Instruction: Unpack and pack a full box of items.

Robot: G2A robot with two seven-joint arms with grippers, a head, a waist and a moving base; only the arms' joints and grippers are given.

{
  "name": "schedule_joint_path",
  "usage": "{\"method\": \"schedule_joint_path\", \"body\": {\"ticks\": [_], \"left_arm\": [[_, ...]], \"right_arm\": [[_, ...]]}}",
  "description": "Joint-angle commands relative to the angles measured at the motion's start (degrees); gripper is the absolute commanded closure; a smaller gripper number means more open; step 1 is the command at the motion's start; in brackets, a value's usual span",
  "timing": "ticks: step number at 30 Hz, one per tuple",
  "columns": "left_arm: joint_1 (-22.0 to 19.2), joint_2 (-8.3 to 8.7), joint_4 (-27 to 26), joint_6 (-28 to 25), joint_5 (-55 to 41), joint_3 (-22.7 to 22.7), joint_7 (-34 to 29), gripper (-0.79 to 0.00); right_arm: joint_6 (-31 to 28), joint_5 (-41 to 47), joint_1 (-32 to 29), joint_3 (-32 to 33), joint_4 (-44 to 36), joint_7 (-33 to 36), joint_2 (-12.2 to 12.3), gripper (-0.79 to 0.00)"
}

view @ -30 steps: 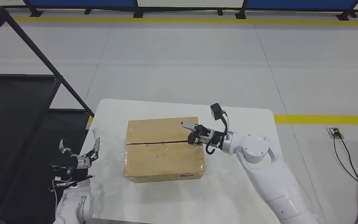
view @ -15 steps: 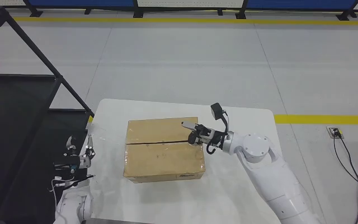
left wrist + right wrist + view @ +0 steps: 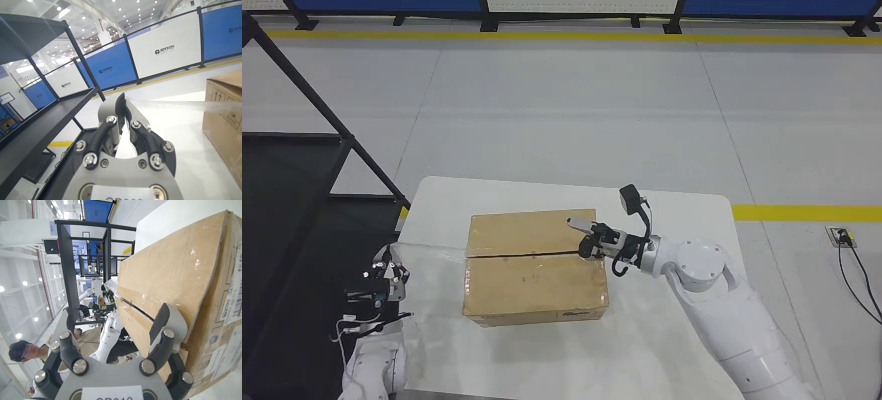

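Left gripper (image 3: 123, 105), at the lower left of the top view, is closed with its pads pinched on one end of a strip of clear tape (image 3: 175, 103). We see the strip run taut from the fingers across the bare table (image 3: 672, 215) to the left end of the cardboard box (image 3: 532, 265).

The box sits at the centre of the table. Its two top flaps are folded down, and a dark seam runs along its length between them. Glossy patches show on the top by the seam, and printed labels cover its right end.

Right gripper (image 3: 115, 311) stands at the right end of the box with its fingers spread wide and holding nothing. One finger (image 3: 166, 321) lies over the top of the box at the seam and the other stays clear of the cardboard. We cannot tell whether the first one presses on the flap.

Farther left of the table, a black metal rack (image 3: 302, 200) fills the left edge of the frame. Beyond the table lie a yellow floor line (image 3: 802, 212) and a row of blue fence panels (image 3: 382, 8) along the upper edge.
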Motion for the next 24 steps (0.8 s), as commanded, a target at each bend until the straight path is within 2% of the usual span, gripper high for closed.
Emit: {"method": "schedule_joint_path", "body": {"ticks": [1, 24], "left_arm": [[0.31, 0.00, 0.15, 0.53, 0.30, -0.07, 0.45, 0.000], [1.23, -0.36, 2.73, 3.72, -3.31, -2.01, 1.63, 0.000]], "right_arm": [[0.03, -0.07, 0.05, -0.08, -0.03, 0.03, 0.01, -0.785], [0.18, 0.37, 1.40, -1.48, 0.98, -0.26, -0.29, -0.785]]}}
